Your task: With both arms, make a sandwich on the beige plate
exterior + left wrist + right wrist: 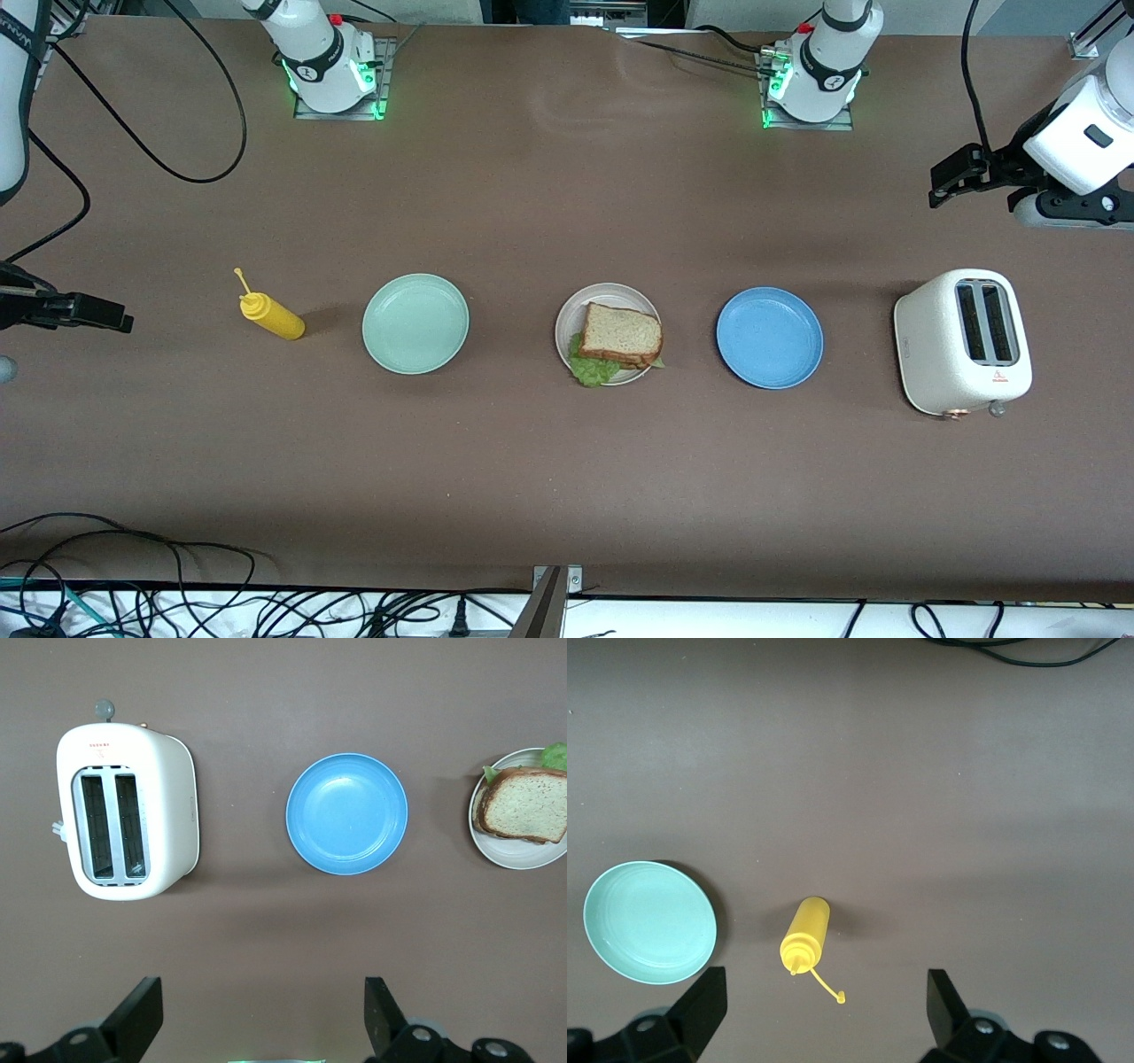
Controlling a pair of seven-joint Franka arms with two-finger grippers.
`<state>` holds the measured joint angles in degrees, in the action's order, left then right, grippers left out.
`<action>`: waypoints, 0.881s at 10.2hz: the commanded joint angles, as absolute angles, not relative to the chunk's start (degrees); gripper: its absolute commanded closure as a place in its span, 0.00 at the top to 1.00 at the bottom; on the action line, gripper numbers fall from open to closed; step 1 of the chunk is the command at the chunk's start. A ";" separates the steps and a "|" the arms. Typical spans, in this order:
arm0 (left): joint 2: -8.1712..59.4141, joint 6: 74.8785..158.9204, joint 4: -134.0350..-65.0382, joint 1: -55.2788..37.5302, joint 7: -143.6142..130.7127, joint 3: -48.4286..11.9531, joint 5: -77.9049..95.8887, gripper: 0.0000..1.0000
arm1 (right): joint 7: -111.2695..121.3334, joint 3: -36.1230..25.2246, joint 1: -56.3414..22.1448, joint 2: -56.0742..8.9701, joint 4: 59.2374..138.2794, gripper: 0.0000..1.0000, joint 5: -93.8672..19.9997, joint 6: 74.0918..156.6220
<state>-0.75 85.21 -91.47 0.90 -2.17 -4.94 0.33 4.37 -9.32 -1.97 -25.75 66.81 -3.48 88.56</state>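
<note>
Bread tops the finished-looking sandwich (618, 339), which sits on the beige plate (569, 321) at the middle of the table: 2 brown slices are stacked with ruffled green lettuce (591, 369) poking out at about 7 o'clock of the plate in the front view, the upper slice skewed slightly off the lower. Judging by that stack, the build is done and nothing remains to be carried. The mint-green plate (415, 322) lies beside the beige one toward the right arm's end, and the blue plate (769, 337) beside it toward the left arm's end; both are bare, probably because they served as source plates for the ingredients. A yellow squeeze bottle (270, 315) stands upright past the mint plate, nozzle toward 10 o'clock, and a white toaster (963, 342) with 2 empty slots stands near the left arm's end. The left gripper (263, 1019) hangs high over the brown table (567, 204) at 12 o'clock of the toaster, its jaws spread wide and holding nothing. The right gripper (825, 1014) hovers over the table at about 9 o'clock of the bottle, likewise wide and empty. Both arms sit pulled out to the table's ends, apparently to leave the plates unobstructed.
</note>
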 commanded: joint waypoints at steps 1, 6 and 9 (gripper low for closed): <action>-0.18 83.76 -89.74 1.14 -3.08 -5.27 0.70 1.00 | 4.04 -9.05 -1.93 -25.31 67.06 1.00 -2.72 88.33; -0.26 83.41 -89.74 1.23 -3.08 -4.75 0.79 1.00 | 4.75 -9.05 -1.93 -25.40 67.06 1.00 -1.76 88.95; -0.26 83.41 -89.74 1.23 -3.08 -4.75 0.79 1.00 | 4.31 -9.05 -1.76 -25.40 67.06 1.00 -2.37 88.86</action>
